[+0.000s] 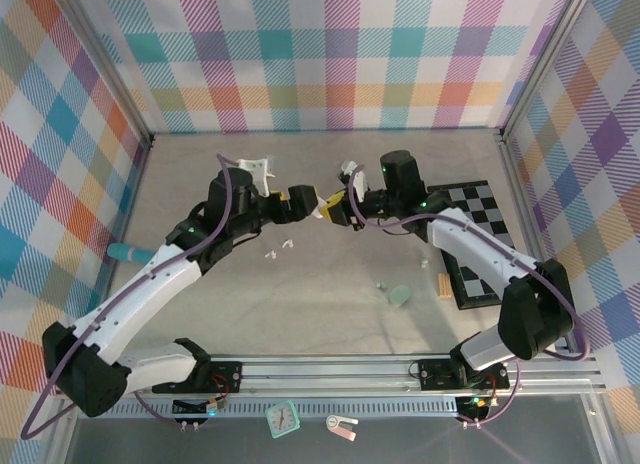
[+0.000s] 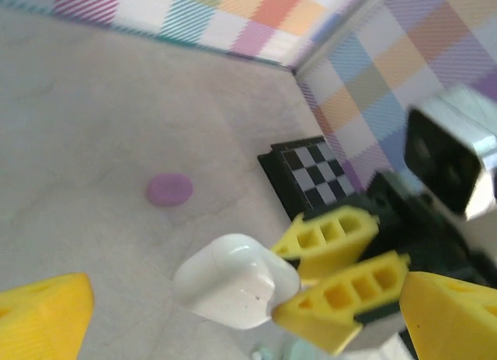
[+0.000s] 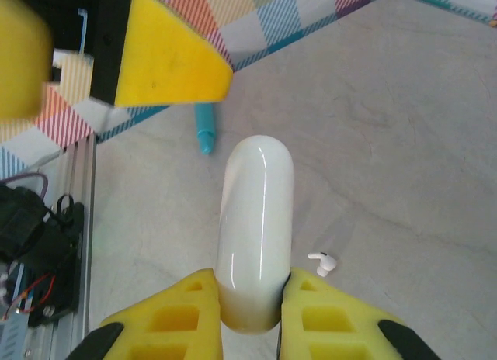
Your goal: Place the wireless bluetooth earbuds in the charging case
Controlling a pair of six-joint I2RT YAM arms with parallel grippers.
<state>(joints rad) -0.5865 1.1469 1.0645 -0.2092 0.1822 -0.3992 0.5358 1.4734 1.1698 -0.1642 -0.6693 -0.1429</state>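
Hand-off step: right gripper [image 3: 248, 298] pinches white case [image 3: 256, 212], left gripper [image 1: 320, 208] spread wide; next calls for left to close on case and right to let go

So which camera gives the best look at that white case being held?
The right wrist camera: the white case shows full length and sharp, pinched at its near end by the right gripper. The left wrist camera shows it blurred. From above it is too small to tell.
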